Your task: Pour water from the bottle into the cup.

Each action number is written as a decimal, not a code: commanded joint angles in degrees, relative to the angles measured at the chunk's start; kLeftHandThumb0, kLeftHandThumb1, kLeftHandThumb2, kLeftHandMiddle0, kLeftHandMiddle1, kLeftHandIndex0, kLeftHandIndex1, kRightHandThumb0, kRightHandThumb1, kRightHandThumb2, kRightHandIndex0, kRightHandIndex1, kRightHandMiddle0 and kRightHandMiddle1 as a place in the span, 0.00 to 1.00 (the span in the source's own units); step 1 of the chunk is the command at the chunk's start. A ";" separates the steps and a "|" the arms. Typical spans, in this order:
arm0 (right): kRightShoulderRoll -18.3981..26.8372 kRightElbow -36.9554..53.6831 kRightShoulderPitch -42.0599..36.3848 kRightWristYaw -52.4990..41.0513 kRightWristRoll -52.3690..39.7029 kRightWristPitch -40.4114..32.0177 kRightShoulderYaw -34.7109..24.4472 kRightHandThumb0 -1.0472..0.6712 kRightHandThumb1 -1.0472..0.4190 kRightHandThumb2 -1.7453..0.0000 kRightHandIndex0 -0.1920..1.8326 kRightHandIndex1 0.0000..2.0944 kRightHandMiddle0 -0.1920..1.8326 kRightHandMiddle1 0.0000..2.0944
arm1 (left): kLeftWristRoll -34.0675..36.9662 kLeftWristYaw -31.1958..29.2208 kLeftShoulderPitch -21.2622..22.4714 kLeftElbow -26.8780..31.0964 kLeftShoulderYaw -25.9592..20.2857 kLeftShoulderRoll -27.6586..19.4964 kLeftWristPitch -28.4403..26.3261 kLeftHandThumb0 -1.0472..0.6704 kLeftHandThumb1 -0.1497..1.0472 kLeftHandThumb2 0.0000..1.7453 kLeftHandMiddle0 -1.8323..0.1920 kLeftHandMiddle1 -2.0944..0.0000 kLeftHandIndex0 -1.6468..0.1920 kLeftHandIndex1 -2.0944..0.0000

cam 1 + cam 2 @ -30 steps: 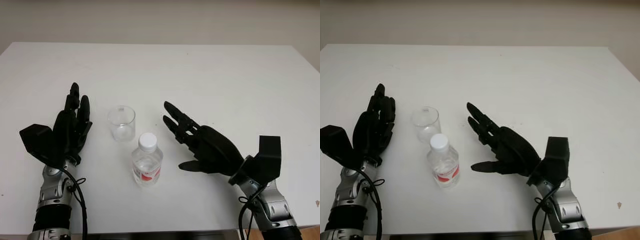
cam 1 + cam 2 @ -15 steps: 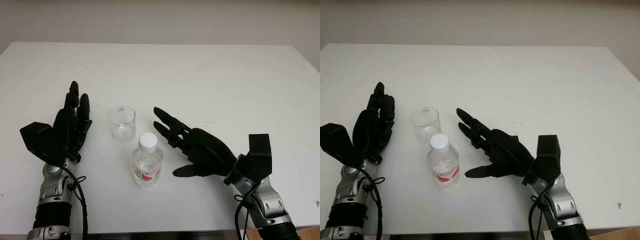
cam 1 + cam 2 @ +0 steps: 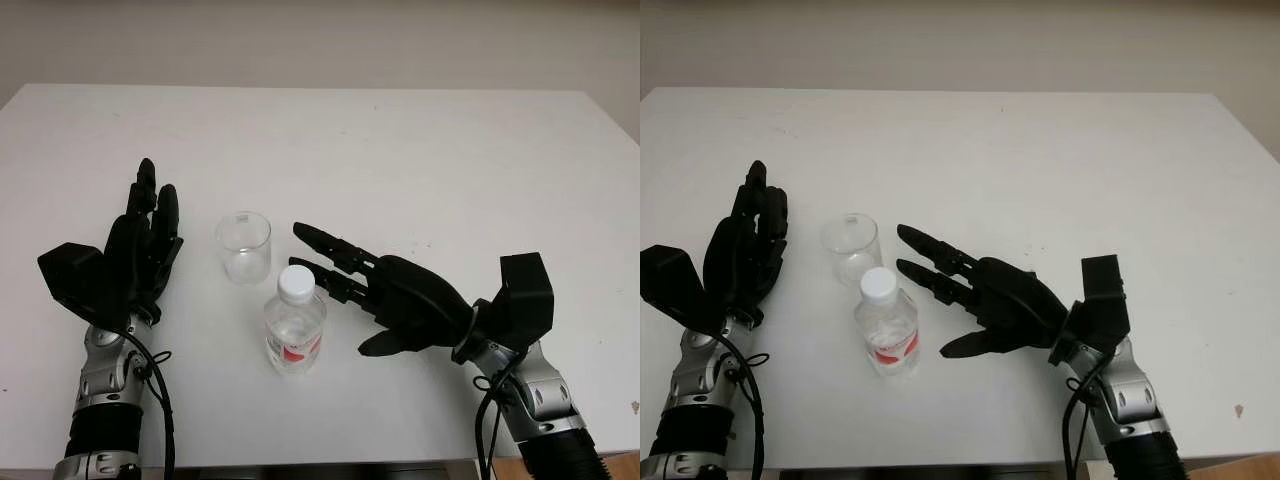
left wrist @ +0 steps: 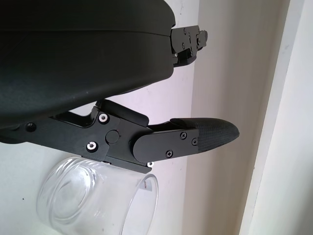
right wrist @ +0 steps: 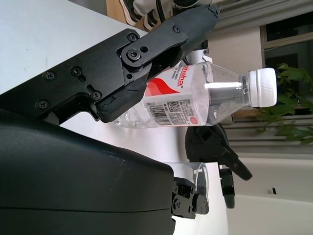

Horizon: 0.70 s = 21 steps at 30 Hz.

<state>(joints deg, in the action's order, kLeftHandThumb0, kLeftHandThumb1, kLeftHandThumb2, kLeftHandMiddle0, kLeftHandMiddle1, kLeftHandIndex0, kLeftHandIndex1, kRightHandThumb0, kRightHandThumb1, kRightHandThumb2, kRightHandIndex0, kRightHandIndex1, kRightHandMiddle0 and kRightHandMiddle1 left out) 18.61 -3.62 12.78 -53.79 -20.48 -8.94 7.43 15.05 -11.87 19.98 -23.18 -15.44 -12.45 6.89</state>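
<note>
1. The water bottle (image 3: 294,327) is standing upright at lower centre of the left eye view, white cap (image 3: 296,283) still on, its long axis vertical.
2. The clear cup (image 3: 243,246) is sitting just above and left of it on the white table (image 3: 420,150), close but apart.
3. The right hand (image 3: 395,298) is reaching in from the lower right, open and gripping nothing, fingertips (image 3: 301,266) lying just behind the cap; no contact is visible.
4. The bottle is lying directly left of that palm, so this hand is judged the nearer one for the grasp.
5. The left hand (image 3: 138,262) is waiting open at the left, beside the cup.
</note>
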 commanded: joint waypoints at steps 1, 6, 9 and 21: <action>0.20 -0.77 1.77 -0.75 -0.03 -0.64 0.36 0.08 0.17 0.97 0.12 0.07 0.07 0.05 | -0.07 0.09 0.28 1.28 -0.16 -0.30 0.22 0.20 1.00 0.29 0.98 0.98 0.97 0.98; -1.41 -5.48 4.62 -2.21 0.00 -1.35 1.37 0.08 0.18 0.97 0.13 0.07 0.06 0.04 | -0.37 0.42 0.44 1.23 0.05 -0.15 0.34 0.19 1.00 0.28 0.97 0.97 0.96 0.97; -2.57 -7.66 5.77 -2.85 0.45 -0.34 1.95 0.08 0.18 0.97 0.14 0.07 0.07 0.04 | -0.39 0.60 0.56 1.09 0.08 -0.15 0.40 0.19 1.00 0.28 0.97 0.97 0.96 0.97; -4.85 -14.40 9.76 -5.10 2.05 0.55 3.12 0.11 0.19 0.97 0.15 0.08 0.07 0.04 | 0.10 -0.24 1.63 -0.51 -0.26 -0.46 1.33 0.21 1.00 0.29 0.98 0.98 0.97 0.98</action>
<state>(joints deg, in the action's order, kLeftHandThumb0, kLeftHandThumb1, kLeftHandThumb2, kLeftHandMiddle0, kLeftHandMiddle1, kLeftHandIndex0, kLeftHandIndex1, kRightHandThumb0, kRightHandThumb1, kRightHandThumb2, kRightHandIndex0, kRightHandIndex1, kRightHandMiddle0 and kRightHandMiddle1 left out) 14.16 -17.24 20.97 -58.27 -18.85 -8.94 10.30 15.07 -11.90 20.14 -23.35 -15.31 -12.46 7.53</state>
